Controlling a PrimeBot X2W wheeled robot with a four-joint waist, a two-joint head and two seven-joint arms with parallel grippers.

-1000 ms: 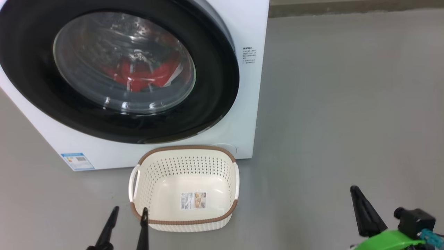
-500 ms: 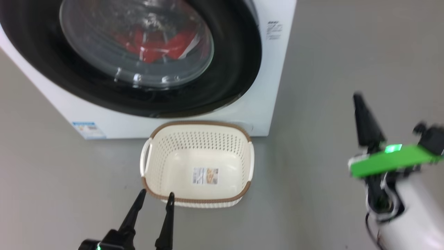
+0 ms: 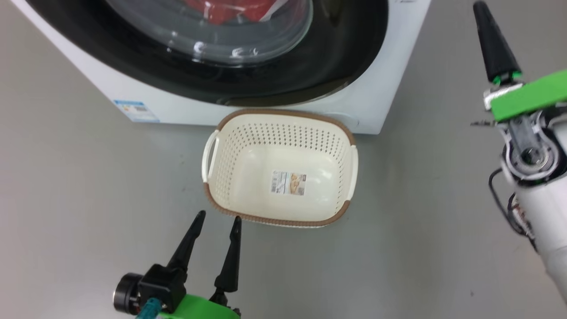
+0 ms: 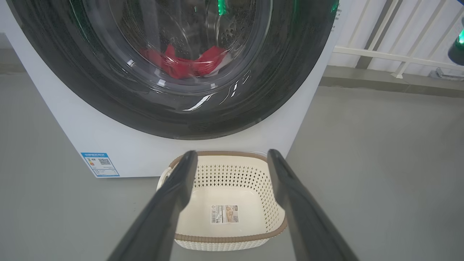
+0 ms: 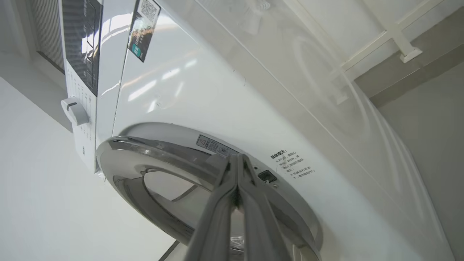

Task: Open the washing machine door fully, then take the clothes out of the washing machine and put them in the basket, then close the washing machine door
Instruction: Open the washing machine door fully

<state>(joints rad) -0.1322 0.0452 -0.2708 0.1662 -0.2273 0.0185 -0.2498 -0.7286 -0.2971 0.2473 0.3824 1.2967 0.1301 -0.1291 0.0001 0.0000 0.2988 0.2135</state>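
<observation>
The washing machine (image 3: 390,106) stands at the top of the head view, and the black rim of its door (image 3: 336,57) looks closed against it. Red clothes (image 4: 185,65) lie behind the glass. The cream basket (image 3: 221,168) sits on the floor just in front, with nothing in it. My left gripper (image 3: 219,217) hovers open at the basket's near left corner; in the left wrist view it (image 4: 232,155) points at the basket (image 4: 224,239). My right gripper (image 3: 483,13) is raised at the machine's right side, shut on nothing. In the right wrist view its tips (image 5: 237,156) are at the door's edge (image 5: 145,156).
Grey floor spreads right of the machine and around the basket. A white railing (image 4: 380,54) runs along the wall behind. A blue label sticker (image 3: 135,110) marks the machine's lower left front. A control knob (image 5: 74,110) and panel sit high on the machine.
The head camera has tilted, so the machine and basket sit differently in view. My right gripper has risen a little and moved across to the door's right edge and finished closing. The left gripper stays open.
</observation>
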